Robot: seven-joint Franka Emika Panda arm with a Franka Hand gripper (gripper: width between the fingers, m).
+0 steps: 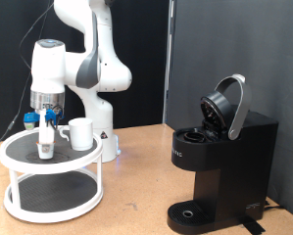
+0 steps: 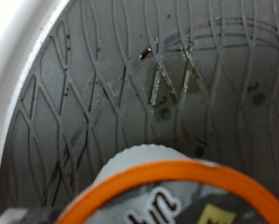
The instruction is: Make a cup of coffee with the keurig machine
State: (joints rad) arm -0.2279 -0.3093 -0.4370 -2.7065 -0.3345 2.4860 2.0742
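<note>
Gripper: two-finger gripper (image 1: pixel 49 125) hangs over the top tier of the white round two-tier stand (image 1: pixel 19 149), at the exterior view's left.
Fingers: close around a small white object standing on the tier; grip cannot be told.
Cup: small white ceramic mug (image 1: pixel 80 133) sits on the same tier, just right of the fingers, apart from them.
Machine: black boxy keurig machine (image 1: pixel 222 166) stands well right, rounded lid raised.
Wrist view: orange-rimmed dark grey printed round top (image 2: pixel 167 191) over dark patterned mat (image 2: pixel 102 84).
</note>
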